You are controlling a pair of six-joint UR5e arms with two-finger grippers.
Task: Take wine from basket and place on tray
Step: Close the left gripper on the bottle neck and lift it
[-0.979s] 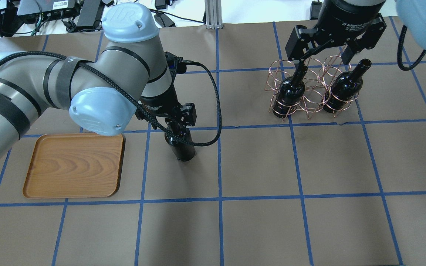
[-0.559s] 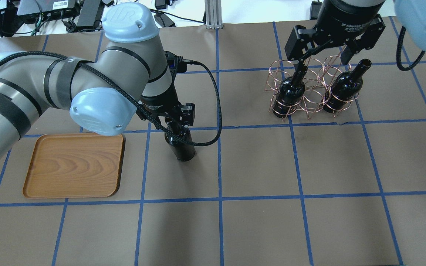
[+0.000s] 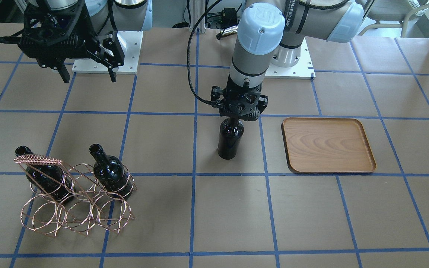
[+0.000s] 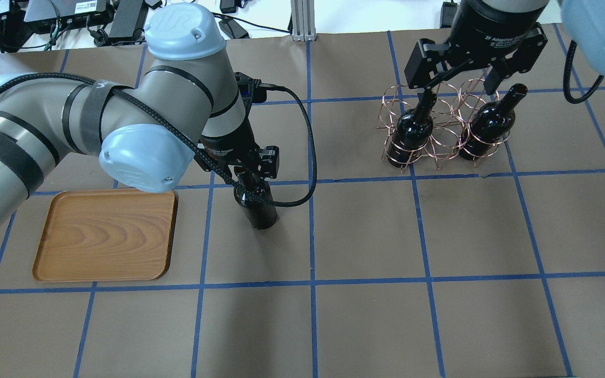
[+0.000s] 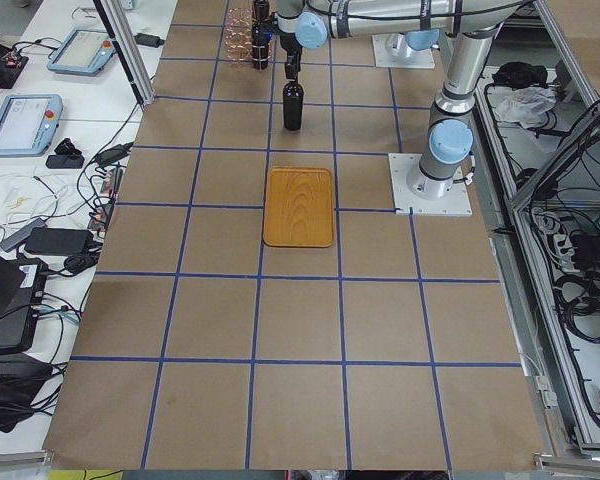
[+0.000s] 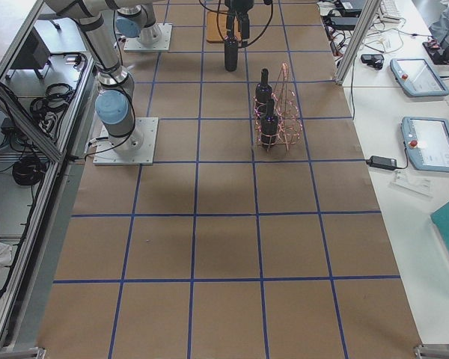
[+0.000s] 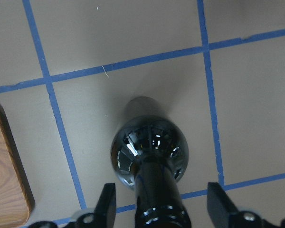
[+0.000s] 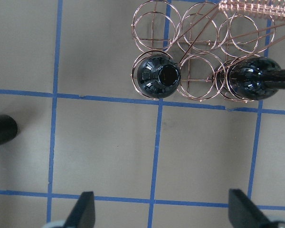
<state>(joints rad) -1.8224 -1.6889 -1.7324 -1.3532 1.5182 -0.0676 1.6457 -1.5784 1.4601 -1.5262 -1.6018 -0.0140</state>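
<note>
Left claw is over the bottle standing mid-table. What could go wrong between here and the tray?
1. The left claw straddles the neck of the wine with gaps on both sides. A lopsided close could tip the bottle, which stands unsupported on the table.
2. The neck is glossy glass, so it may slip during the lift.
3. The tray has a raised rim, which the bottle's base could catch if carried low.

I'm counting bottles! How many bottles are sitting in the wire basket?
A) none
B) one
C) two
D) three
C: two bottles sit in the basket; a third bottle stands out on the table.
</note>
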